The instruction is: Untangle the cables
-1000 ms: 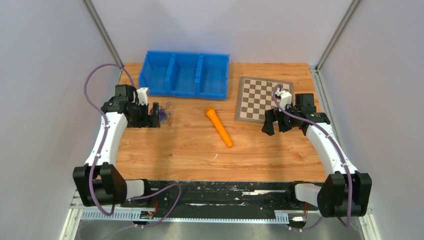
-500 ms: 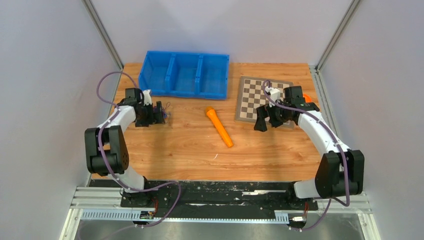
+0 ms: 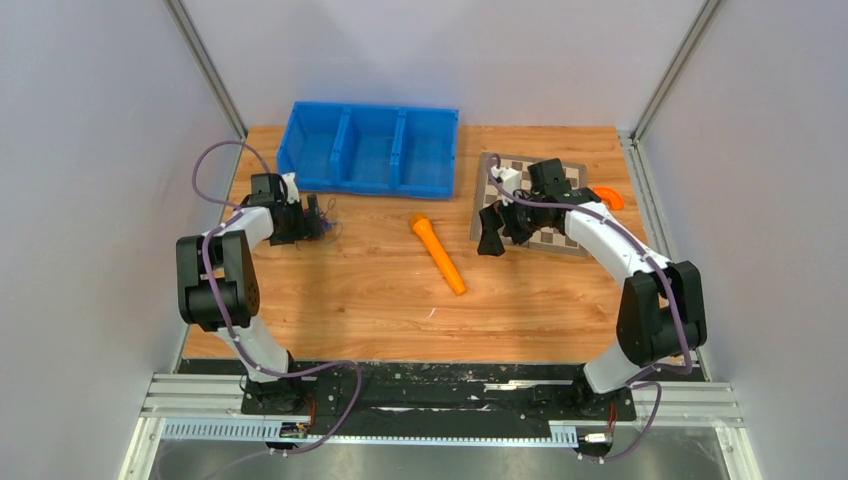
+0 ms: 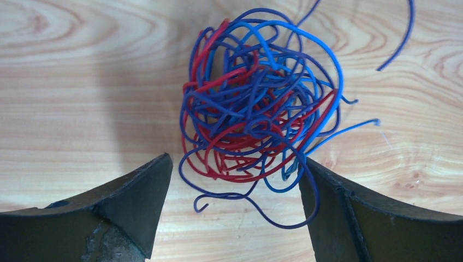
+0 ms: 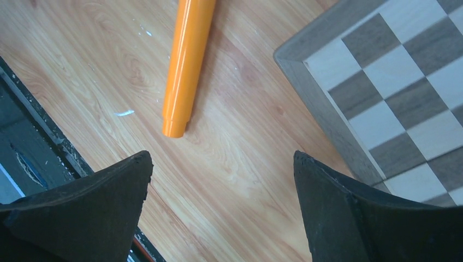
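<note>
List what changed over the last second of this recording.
The right tool swept left past the checkered chessboard toward the orange plastic cylinder. The left arm lowered its elbow; the left tool sits open at the tangle of thin red, blue and purple wires. Nothing grasped; cylinder and chessboard unmoved.

1. No text, label, brand, number or sign can be read in any of the three views.
2. The chessboard is marked only with plain light and dark squares. Along the part of its rim that is shown, no letters or digits can be made out.
</note>
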Controlling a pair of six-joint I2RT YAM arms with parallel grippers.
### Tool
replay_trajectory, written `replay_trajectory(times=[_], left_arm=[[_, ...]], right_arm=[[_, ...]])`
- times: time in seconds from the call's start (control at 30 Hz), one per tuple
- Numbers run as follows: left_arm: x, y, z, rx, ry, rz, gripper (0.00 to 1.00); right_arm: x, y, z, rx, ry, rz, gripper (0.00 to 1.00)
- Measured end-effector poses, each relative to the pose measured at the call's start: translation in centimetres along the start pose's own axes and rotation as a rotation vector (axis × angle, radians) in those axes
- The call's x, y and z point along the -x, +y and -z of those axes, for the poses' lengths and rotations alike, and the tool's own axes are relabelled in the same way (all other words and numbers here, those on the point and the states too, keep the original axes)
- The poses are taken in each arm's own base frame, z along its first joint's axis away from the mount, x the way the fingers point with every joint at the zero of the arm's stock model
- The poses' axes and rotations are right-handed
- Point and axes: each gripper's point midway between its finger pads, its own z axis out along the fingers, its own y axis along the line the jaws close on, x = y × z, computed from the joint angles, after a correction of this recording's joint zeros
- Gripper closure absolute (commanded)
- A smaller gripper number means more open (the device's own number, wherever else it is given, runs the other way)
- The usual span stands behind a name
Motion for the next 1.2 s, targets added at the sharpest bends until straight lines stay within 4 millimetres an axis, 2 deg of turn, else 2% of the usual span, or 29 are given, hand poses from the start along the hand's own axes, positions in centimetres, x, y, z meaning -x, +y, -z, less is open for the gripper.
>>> replay_trajectory(times=[0.03,0.07,0.1,0.13,0.17,0.2,0.27,0.33,0.4,0.53,0.67,0.73,0.87,1.0,1.07,1.13,1.17,1.2], left_arm=[[0.2,0.0,-0.1,-0.003,-0.007,-0.001,0.26],[0.5,-0.2,-0.2,-0.014,-0.011,-0.004,0.34],[0.7,-0.4,-0.4,-0.028,-0.016,-0.005,0.48],[1.0,-0.7,-0.5,-0.048,-0.02,-0.011,0.55],[1.3,-1.2,-0.6,-0.075,-0.022,-0.016,0.7],[1.5,-1.8,-0.6,-0.11,-0.027,-0.029,0.76],[1.7,-2.8,-0.3,-0.172,-0.03,-0.047,0.96],[1.6,-3.9,0.5,-0.237,-0.039,-0.075,1.0],[0.8,-5.0,2.3,-0.295,-0.055,-0.118,1.0],[-0.5,-8.0,9.4,-0.423,-0.17,-0.249,1.0],[-1.0,-11.8,17.3,-0.577,-0.376,-0.415,1.0],[-1.8,-13.2,19.8,-0.643,-0.431,-0.467,1.0],[-3.7,-15.5,22.4,-0.773,-0.433,-0.514,1.0],[-5.3,-17.1,23.1,-0.867,-0.377,-0.511,1.0],[-5.9,-17.6,23.5,-0.903,-0.356,-0.505,1.0],[-6.3,-18.0,23.8,-0.932,-0.339,-0.495,1.0],[-6.4,-18.1,23.9,-0.943,-0.334,-0.49,1.0],[-6.5,-18.3,24.1,-0.955,-0.327,-0.482,1.0]], right_arm=[[0.1,0.2,-0.2,0.007,0.001,0.003,0.0],[0.3,0.4,-0.5,0.014,0.001,0.009,0.0],[0.4,0.7,-0.7,0.021,0.004,0.013,0.0],[0.6,0.9,-1.0,0.027,0.004,0.018,0.0],[0.9,1.1,-1.2,0.032,0.002,0.022,0.0],[1.2,1.3,-1.4,0.036,-0.001,0.026,0.0],[1.8,2.0,-1.9,0.049,-0.005,0.041,0.0],[2.7,2.8,-2.4,0.064,-0.014,0.063,0.0],[3.8,4.2,-3.0,0.088,-0.03,0.091,0.0],[5.7,7.8,-4.2,0.166,-0.066,0.142,0.0],[7.0,12.7,-5.7,0.283,-0.084,0.179,0.0],[7.5,15.5,-6.6,0.359,-0.088,0.197,0.0],[7.5,20.1,-8.0,0.491,-0.083,0.208,0.0],[7.6,23.4,-8.3,0.575,-0.109,0.223,0.02],[8.1,24.6,-8.4,0.607,-0.144,0.233,0.12],[8.2,25.0,-8.6,0.619,-0.165,0.235,0.28],[8.3,25.1,-8.7,0.62,-0.173,0.235,0.39],[8.3,25.2,-8.7,0.623,-0.178,0.229,0.55]])
